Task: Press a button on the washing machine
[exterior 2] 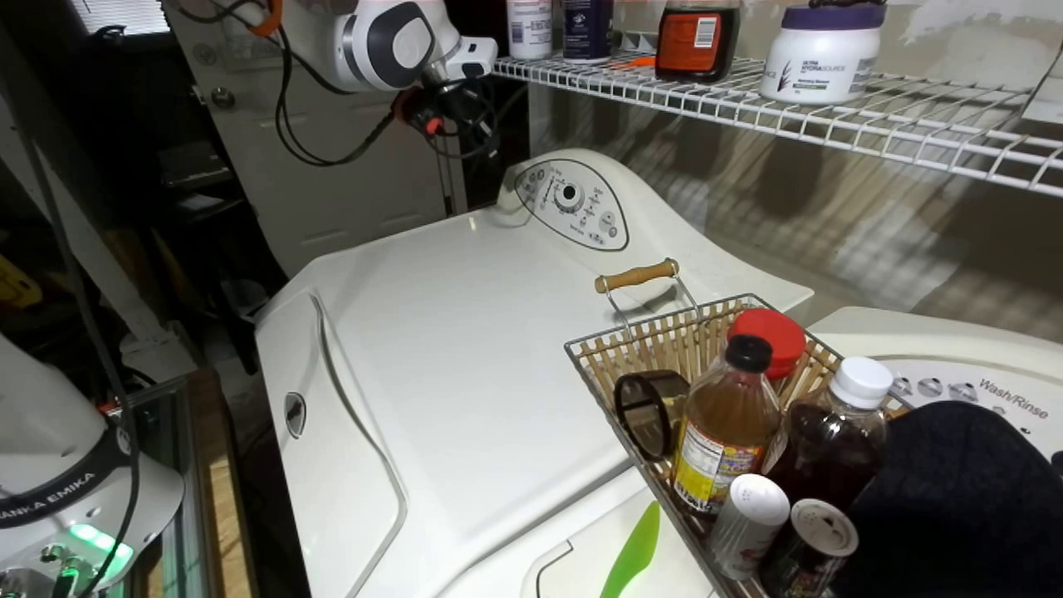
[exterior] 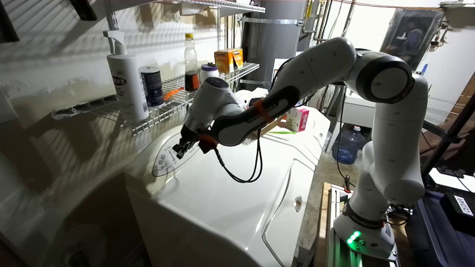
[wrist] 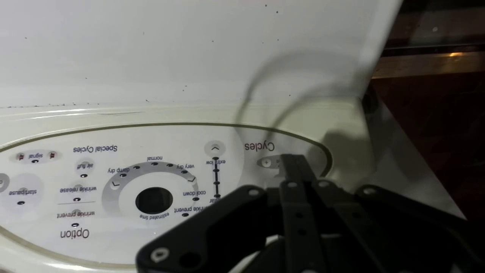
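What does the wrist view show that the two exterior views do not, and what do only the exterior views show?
Only the wrist view shows the "air fluff" label readably, though upside down. Only the exterior views show the robot's base, the wire shelf and the purple-lidded jar. All share the white machine, its control panel and the gripper.

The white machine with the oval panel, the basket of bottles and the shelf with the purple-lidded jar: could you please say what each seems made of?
The white machine looks like painted or enamelled metal, by its smooth, glossy top. The basket seems matte wood or bamboo, by its tan slats. The shelf looks like white-coated metal wire, by its thin open grid.
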`<state>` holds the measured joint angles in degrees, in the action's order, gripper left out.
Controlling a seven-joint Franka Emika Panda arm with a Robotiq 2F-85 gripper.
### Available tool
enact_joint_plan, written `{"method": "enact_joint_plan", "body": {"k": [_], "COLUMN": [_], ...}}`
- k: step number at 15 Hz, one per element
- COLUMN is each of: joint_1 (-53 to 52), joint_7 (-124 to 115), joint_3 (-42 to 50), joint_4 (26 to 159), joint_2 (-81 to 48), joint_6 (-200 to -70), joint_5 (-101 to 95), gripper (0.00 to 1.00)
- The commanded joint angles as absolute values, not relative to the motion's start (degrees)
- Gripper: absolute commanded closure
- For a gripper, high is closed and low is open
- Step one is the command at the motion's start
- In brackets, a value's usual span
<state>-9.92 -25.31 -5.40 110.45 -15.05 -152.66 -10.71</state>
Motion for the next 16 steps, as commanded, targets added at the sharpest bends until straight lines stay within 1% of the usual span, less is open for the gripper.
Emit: {"method": "enact_joint_plan", "body": {"k": [1, 5, 16], "joint_1": [-11.13, -11.57, -15.93], "joint_7": [-23.46, -21.8, -23.03], "joint_3": [-3.78, -3.55, 2.43], "joint_4": [106.09, 102.75, 95.72], "joint_2": [-19.44, -23.03, -29.56], "joint_6": [-152.83, -153.2, -155.36], "joint_5": [-10.15, -9.54, -12.25], "gripper": [1.0, 1.0, 1.0]}}
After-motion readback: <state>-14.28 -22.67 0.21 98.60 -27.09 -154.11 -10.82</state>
